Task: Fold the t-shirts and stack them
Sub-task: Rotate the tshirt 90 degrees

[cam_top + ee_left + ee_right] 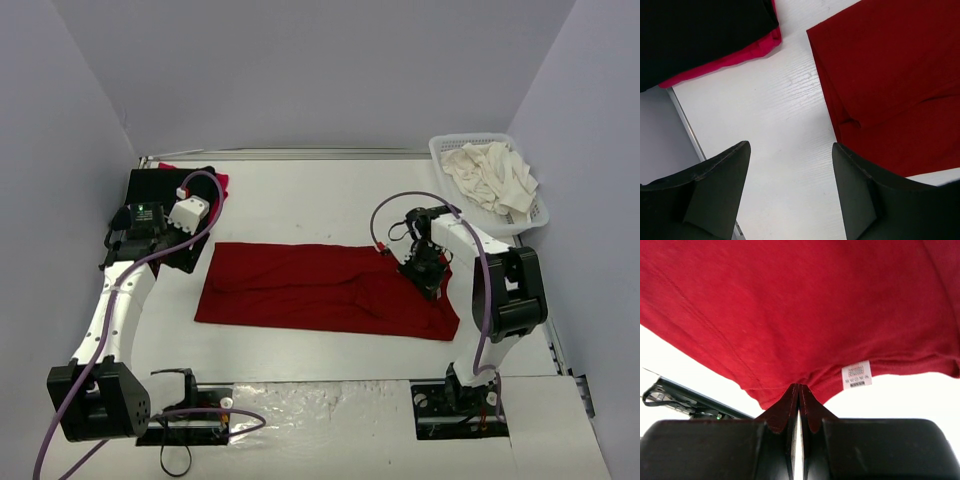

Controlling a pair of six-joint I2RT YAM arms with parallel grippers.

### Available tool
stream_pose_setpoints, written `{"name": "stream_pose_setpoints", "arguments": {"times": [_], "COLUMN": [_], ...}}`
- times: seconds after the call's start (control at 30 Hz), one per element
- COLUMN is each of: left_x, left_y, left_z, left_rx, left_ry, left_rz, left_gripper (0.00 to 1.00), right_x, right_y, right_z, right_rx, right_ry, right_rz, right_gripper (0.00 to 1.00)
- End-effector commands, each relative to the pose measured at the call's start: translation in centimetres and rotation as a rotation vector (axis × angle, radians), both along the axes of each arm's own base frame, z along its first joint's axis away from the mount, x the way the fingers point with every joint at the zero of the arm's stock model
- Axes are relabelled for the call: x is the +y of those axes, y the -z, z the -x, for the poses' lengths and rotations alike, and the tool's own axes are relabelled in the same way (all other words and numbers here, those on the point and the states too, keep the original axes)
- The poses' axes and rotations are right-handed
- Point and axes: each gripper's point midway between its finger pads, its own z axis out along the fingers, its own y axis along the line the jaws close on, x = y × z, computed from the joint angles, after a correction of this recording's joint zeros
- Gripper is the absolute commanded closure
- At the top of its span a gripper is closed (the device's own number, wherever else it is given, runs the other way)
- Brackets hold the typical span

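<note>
The dark red t-shirt [325,290] was laid out as a long flat band, its long sides running left to right, with shallow creases seen along its middle. Its right end was taken up by the right gripper [798,389], whose jaws were pressed fully together on a pinch of the cloth. From the right wrist view the fabric was seen gathered into a small peak at the fingertips, and a small white care label [856,375] was seen just beside that pinch, on the hem. The rest of the shirt was left lying on the white table [300,200].

The left gripper [790,150] was held just off the shirt's left end, above bare table. Its jaws were spread wide apart and nothing was held between them; no cloth was touched by either finger.

Past the shirt's left end, on the far side, a black t-shirt [155,185] was seen lying on top of a bright red t-shirt [219,183], of which only a narrow edge was shown. This pair was kept apart from the dark red shirt by a strip of bare table.

Past the shirt's right end, also on the far side, a white lattice basket [540,212] was placed, and crumpled cream-white t-shirts [490,175] were heaped inside it.
</note>
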Motion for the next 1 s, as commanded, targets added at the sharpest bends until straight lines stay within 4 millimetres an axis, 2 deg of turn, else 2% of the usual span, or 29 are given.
{"name": "stream_pose_setpoints", "arguments": {"times": [0.0, 0.3, 0.63, 0.73, 0.77, 0.87, 0.9, 0.97], "left_x": [-0.1, -0.6, -0.6, -0.8, -1.4, -1.8, -1.6, -0.9], "left_y": [-0.2, -0.2, 0.1, 0.0, 0.1, -0.2, -0.5, -0.8], "left_z": [-0.3, -0.1, -0.1, 0.0, 0.1, -0.1, -0.4, -0.7], "left_rx": [-0.014, 0.000, 0.010, 0.006, 0.003, -0.023, -0.039, -0.052], "left_ry": [0.002, 0.018, 0.019, 0.038, 0.062, 0.083, 0.076, 0.050], "left_rz": [0.018, 0.041, 0.043, 0.046, 0.068, 0.078, 0.070, 0.039], "left_gripper": [0.35, 0.35, 0.35, 0.35, 0.35, 0.34, 0.34, 0.34], "right_x": [-1.4, -2.5, -2.9, -3.2, -3.1, -3.3, -3.2, -3.1], "right_y": [-0.2, 1.8, 4.5, 5.1, 5.1, 5.8, 6.2, 6.4], "right_z": [1.3, 2.4, 0.0, -1.4, -2.6, -4.6, -6.3, -8.1], "right_rx": [0.048, 0.152, 0.218, 0.217, 0.192, 0.184, 0.165, 0.156], "right_ry": [0.005, 0.019, 0.046, 0.052, 0.053, 0.048, 0.046, 0.050], "right_rz": [0.038, 0.067, 0.054, 0.060, 0.059, 0.080, 0.082, 0.080], "right_gripper": [1.00, 1.00, 1.00, 1.00, 1.00, 1.00, 1.00, 1.00]}}
